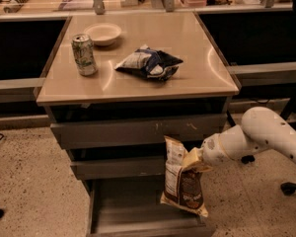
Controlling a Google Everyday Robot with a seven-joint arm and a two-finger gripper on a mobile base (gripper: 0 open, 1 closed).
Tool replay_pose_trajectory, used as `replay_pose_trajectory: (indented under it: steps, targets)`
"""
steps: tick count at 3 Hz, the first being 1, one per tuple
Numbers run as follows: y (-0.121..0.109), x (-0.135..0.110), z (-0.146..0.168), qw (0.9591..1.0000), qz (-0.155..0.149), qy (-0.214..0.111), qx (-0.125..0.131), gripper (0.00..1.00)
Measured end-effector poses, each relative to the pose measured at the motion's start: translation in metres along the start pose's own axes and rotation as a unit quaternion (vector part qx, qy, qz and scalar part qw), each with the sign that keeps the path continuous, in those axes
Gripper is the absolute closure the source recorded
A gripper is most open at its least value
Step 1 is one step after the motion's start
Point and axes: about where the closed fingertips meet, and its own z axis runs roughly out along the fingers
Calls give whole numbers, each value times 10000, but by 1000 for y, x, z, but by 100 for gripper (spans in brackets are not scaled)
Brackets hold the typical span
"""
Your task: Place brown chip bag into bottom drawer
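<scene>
The brown chip bag [183, 181] hangs upright from my gripper [196, 159], which is shut on its upper right edge. The bag shows its dark brown face with cream-yellow edges and a pale printed panel at the top left. It hangs over the right part of the open bottom drawer [133, 216], its lower edge just above the drawer's right front corner. My white arm [266, 135] reaches in from the right. The drawer is pulled out towards the camera and its grey floor shows.
Two shallower grey drawers [133, 132] sit above, the upper one scratched. On the tan cabinet top [202, 73] lie a blue-and-white snack bag [149, 63], a green soda can [84, 54] and a white bowl [103, 33]. A chair base [291, 186] stands at right on speckled floor.
</scene>
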Motion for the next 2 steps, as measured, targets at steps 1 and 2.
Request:
replay_pose_trajectory:
  steps: [1,2]
  targets:
    - [-2,1,3,10000,-19,8,27,100]
    - [15,-2,18,10000,-7,-84,-29,100]
